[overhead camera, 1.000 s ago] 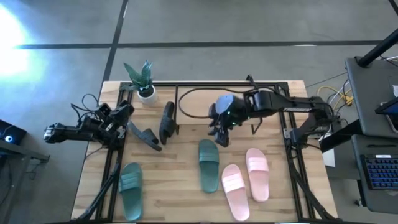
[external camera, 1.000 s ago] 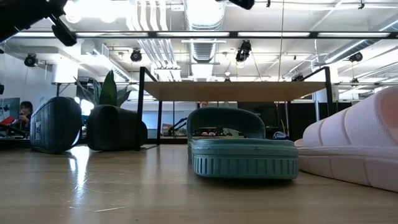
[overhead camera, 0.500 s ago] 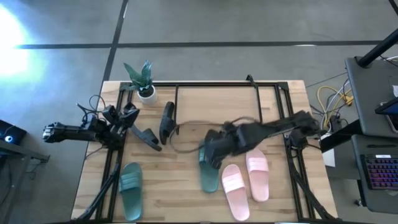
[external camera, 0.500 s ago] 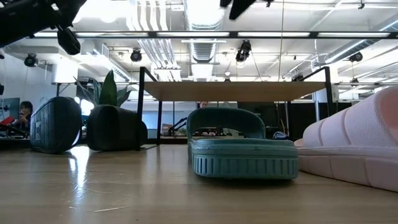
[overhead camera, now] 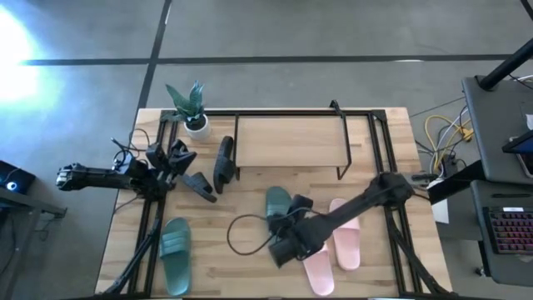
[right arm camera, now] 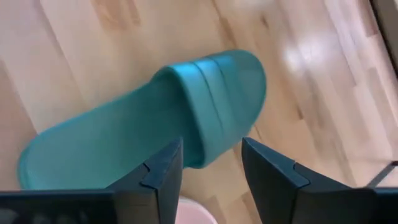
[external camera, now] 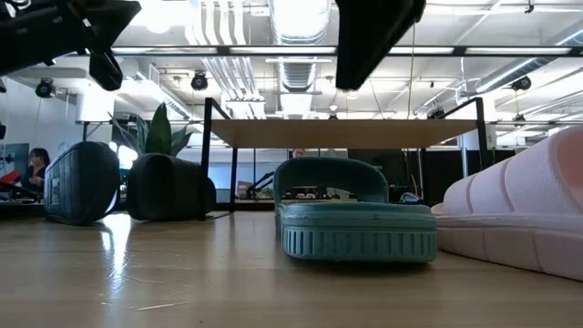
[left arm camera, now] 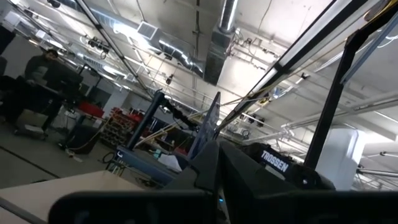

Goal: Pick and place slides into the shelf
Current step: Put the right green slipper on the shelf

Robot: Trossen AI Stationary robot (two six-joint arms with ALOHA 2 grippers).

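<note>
The right gripper (overhead camera: pixel 286 242) is held with its jaws apart above the central dark green slide (right arm camera: pixel 149 130), nothing gripped; the slide's toe end is framed between the fingers in the right wrist view. The left gripper (overhead camera: pixel 177 156) waits shut at nine o'clock, beside the two black slides (overhead camera: pixel 223 162), which are propped on edge.

No slide is seen on the shelf (overhead camera: pixel 290 140) at twelve o'clock, so the task is judged barely begun. All six remain on the table: the second green slide (overhead camera: pixel 175 252) at seven o'clock and the pink pair (overhead camera: pixel 343 231) at five o'clock.

The wooden tabletop (overhead camera: pixel 233 217) also carries a potted plant (overhead camera: pixel 190 108) at eleven o'clock. Beyond, a workshop ceiling with ducts and lamps is visible.
</note>
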